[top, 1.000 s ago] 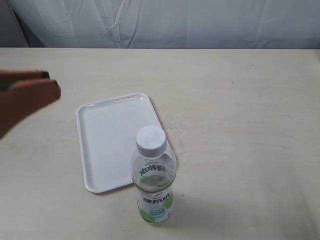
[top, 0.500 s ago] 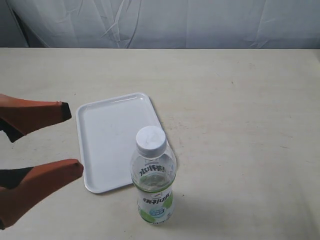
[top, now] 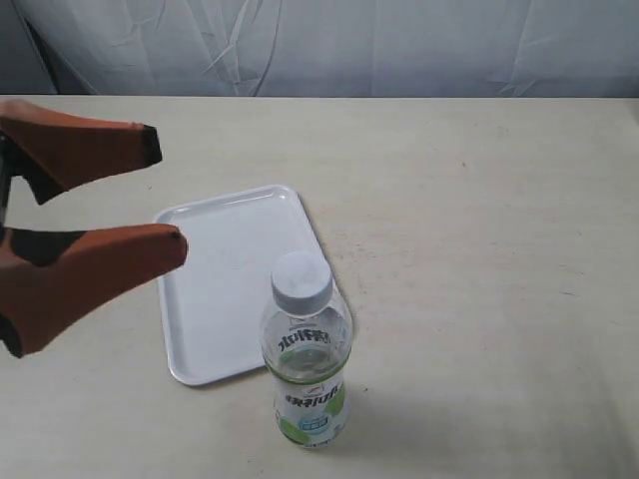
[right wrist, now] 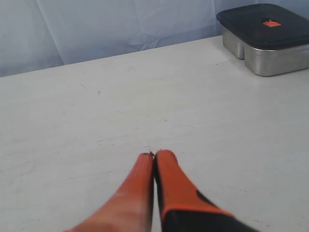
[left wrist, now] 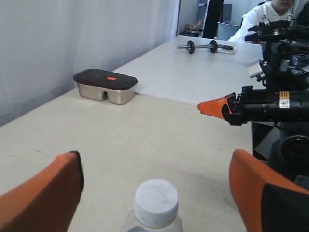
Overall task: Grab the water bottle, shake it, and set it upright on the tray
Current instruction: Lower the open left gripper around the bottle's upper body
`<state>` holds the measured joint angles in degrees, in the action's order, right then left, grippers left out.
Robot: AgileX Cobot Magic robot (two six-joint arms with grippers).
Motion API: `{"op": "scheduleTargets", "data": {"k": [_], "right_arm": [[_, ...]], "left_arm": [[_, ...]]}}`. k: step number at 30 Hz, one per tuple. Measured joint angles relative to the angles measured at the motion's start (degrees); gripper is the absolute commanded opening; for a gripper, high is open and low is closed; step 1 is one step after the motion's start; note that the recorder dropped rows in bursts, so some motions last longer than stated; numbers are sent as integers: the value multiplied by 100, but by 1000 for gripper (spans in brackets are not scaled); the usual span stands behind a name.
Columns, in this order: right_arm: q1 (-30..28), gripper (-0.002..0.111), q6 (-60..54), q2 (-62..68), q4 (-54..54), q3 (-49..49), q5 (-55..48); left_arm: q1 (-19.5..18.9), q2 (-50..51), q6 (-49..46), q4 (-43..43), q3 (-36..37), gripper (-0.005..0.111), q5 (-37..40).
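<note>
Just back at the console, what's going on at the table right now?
The left hand hovers open near the tray, pointed toward the water bottle, which it has not yet gripped. The water bottle stands upright, cap on, on the table beside the tray's near corner. The tray holds nothing. The right hand is shut and empty, off to the side.

water bottle point(top: 308, 359): clear body, white cap, white-and-green label with dark lettering and a small pale blue patch
tray point(top: 215, 299): plain white
left end effector point(top: 165, 195): orange fingers, black at the tips
right end effector point(right wrist: 153, 155): orange, black further back
worktop point(top: 479, 249): pale cream, faintly scuffed
container point(left wrist: 105, 85): silver metal, dark lid with a small orange mark
curtain point(top: 349, 45): greyish white, creased
</note>
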<state>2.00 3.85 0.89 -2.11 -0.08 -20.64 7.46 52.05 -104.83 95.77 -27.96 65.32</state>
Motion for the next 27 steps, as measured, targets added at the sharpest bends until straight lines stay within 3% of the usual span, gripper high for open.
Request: {"op": "scheduleTargets", "data": {"k": [5,13,18,27], "right_arm": [[0,4,0,0,0,0,0],[0,4,0,0,0,0,0],[0,4,0,0,0,0,0],[0,4,0,0,0,0,0]], "left_arm": [[644,491,-421,-11,-52,78,-85],[1715,970,-1519,272,-80,78,-954],[2006,1373,-1530,309,-199,78,-1290],[2019,1835,-1530,320,-463,78,-1346]]}}
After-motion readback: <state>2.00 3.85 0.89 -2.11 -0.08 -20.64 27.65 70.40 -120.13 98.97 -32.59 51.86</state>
